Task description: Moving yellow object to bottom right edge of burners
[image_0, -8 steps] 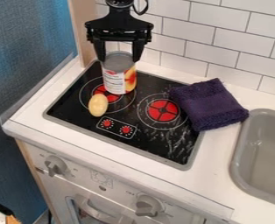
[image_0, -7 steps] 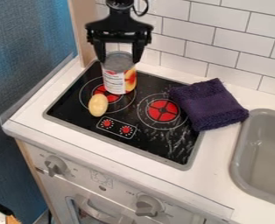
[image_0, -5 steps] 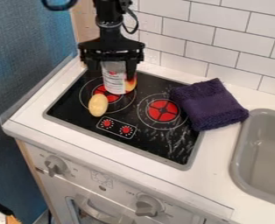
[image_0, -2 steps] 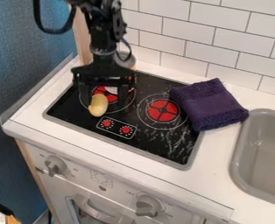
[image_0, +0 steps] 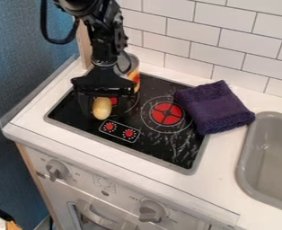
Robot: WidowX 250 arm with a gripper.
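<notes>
1. Find the yellow potato (image_0: 101, 110) near the front left corner of the cooktop (image_0: 116, 144), nudged very slightly right since the previous view.
2. Note the black gripper (image_0: 105, 106), brought down and forward from above the tin can (image_0: 135, 75), with fingers set wide around the potato and nothing clamped yet; cannot tell whether either finger touches.
3. Take this as the start of the grasp: probably needs closing next, then lifting and carrying to the cooktop's front right corner, with most of the task left.
4. Mind the red control dials (image_0: 129, 133) along the front edge, printed flat and unlikely to obstruct.
5. Watch for the purple towel (image_0: 215, 108), draped over the right edge; better kept behind the path.
6. Allow for the can, standing toward the back left corner, just behind the gripper; could get bumped on backing up.
</notes>
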